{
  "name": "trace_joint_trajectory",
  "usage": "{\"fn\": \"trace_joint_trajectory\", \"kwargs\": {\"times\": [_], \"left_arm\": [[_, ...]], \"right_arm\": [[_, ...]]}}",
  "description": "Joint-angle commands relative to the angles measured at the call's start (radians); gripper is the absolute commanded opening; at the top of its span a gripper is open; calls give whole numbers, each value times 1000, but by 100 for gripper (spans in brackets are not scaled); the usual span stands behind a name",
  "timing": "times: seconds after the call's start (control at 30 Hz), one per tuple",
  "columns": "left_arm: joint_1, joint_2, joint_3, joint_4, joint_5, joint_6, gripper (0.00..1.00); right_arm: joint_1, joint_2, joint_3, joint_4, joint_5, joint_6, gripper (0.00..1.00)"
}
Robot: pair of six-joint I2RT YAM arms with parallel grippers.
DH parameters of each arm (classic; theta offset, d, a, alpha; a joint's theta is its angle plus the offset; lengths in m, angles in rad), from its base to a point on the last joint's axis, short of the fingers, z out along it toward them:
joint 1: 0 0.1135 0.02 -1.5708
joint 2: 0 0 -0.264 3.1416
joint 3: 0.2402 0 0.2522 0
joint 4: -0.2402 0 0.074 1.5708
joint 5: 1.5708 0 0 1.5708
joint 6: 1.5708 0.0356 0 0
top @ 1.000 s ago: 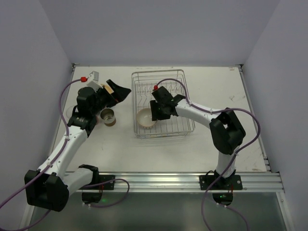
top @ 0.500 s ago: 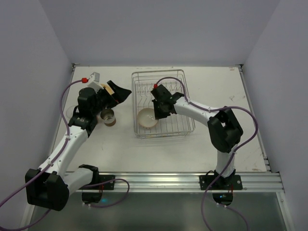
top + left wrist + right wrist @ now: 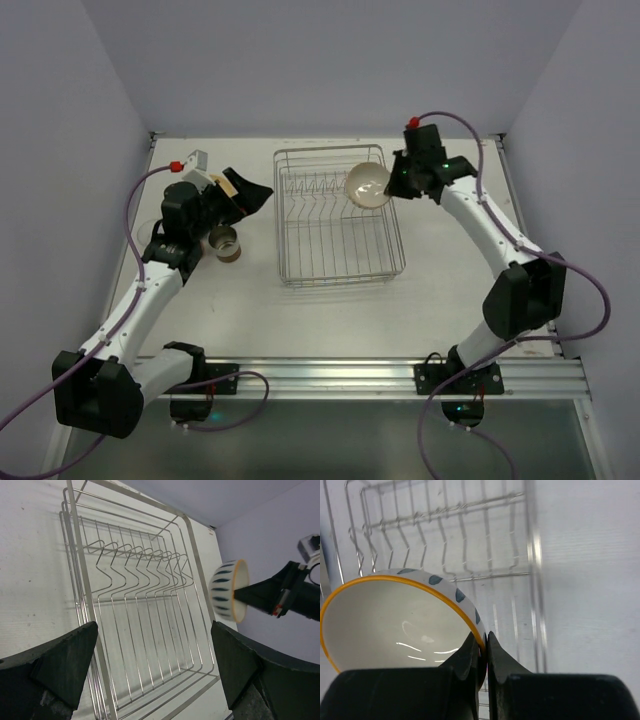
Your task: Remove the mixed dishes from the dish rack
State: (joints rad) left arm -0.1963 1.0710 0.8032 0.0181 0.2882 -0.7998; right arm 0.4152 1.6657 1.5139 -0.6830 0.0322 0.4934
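Observation:
My right gripper is shut on the rim of a white bowl with blue marks and an orange edge. It holds the bowl tilted in the air over the far right corner of the silver wire dish rack. The left wrist view also shows the bowl above the rack, whose wire floor is bare. My left gripper stands open left of the rack, holding nothing. A brown-and-cream cup sits upright on the table just under it.
The white table is walled on the left, back and right. A metal rail with both arm bases runs along the near edge. Purple cables loop off each arm.
My right gripper shut on the bowl's rim inside the rack, then carried it up and away to the far right corner. The left arm and the cup stayed put.

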Motion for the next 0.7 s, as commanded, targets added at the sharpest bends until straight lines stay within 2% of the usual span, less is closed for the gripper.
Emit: {"fn": "trace_joint_trajectory", "kwargs": {"times": [0.0, 0.27, 0.4, 0.67], "left_arm": [[9, -22, -15, 8, 14, 13, 100], [8, -26, -18, 10, 14, 22, 100], [8, -39, -24, -13, 3, 46, 100], [8, -74, -42, -73, -20, 86, 100]], "right_arm": [[-133, -110, 60, -61, -40, -9, 0], [-358, -132, -40, -50, -18, 71, 0], [-472, -142, -180, 46, -92, 119, 0], [-516, -80, -242, 83, 53, 189, 0]]}}
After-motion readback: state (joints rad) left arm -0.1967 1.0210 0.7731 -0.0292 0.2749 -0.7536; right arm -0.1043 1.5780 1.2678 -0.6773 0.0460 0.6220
